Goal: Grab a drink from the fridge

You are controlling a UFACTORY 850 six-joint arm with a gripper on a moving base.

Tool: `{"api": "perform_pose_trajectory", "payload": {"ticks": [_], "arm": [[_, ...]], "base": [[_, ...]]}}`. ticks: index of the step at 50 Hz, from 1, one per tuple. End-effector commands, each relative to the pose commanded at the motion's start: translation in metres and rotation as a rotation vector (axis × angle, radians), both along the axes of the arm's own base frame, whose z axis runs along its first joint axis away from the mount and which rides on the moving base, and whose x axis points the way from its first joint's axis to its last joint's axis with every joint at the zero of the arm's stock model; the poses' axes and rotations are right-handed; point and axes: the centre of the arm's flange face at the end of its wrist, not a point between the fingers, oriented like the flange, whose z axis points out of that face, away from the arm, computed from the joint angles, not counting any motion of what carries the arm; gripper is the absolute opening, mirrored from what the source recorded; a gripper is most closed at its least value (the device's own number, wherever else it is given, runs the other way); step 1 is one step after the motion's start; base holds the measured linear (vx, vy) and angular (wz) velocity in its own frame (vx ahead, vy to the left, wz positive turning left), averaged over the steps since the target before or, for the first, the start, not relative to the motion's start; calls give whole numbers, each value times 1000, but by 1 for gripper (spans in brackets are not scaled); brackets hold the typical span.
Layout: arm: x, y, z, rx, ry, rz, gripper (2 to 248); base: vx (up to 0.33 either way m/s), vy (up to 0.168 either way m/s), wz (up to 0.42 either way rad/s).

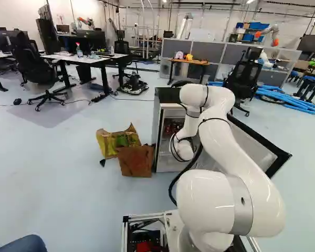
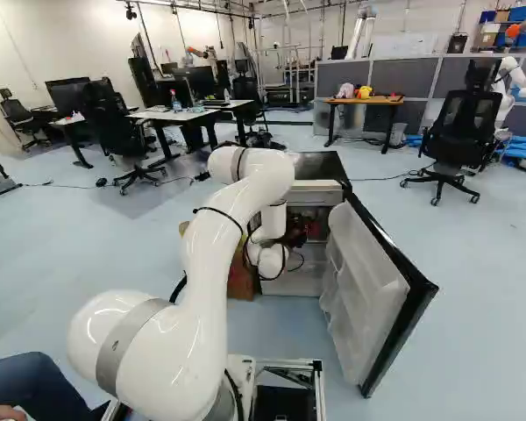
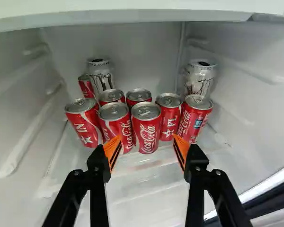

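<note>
1. Evidently the reach is in hand: the door (image 2: 368, 289) of the fridge (image 2: 316, 165) stands open, and the grasp remains to be made.
2. The fingers (image 3: 111, 150) are spread wide, holding nothing.
3. Red cans (image 3: 170, 116) cluster upright inside, ahead of the fingers; silver cans (image 3: 102, 79) stand farther back. One front can (image 3: 146, 130) faces the gap.
4. Next, I judge, calls for a centred advance around that front can, then closing, without knocking its close neighbours.

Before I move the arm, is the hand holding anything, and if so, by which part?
Nothing is held: the hand stands open, its fingers apart, with the red cans ahead of it.
</note>
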Motion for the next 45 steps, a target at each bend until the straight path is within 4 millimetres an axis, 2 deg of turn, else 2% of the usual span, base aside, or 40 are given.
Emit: {"api": "perform_pose_trajectory", "payload": {"ticks": [45], "arm": [[23,-1,-8,-10,-38,9,164]], "base": [[0,0,0]]}}
